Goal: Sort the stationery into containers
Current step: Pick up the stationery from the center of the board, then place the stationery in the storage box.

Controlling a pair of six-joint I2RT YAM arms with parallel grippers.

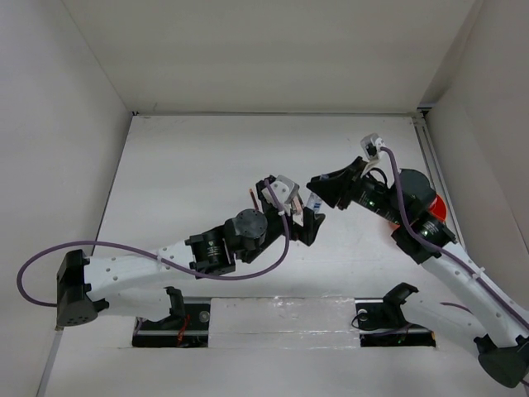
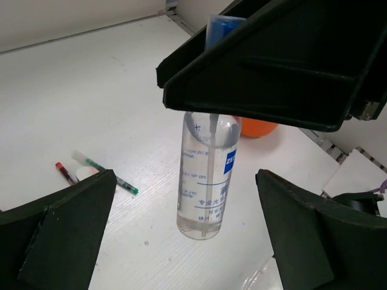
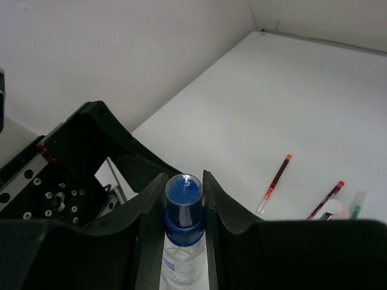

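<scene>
Here, right jaws pinching clear bottle (image 2: pixel 205 181) at cap (image 3: pixel 184 192), left jaws spread just beside

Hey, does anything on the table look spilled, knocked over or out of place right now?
Nothing spilled or damaged. The clear bottle is upright, gripped at the top by the right tool. Only the pens and a small pale block lie loose and scattered on the table, outside the orange tub.

I count one clear bottle (image 2: pixel 205 181) with a blue cap and one orange tub (image 2: pixel 259 127). There's a red pen (image 3: pixel 276 181), a second red pen (image 3: pixel 325 200) and a green pen (image 2: pixel 106 174) — three pens — plus one small pale block (image 2: pixel 86 173).
</scene>
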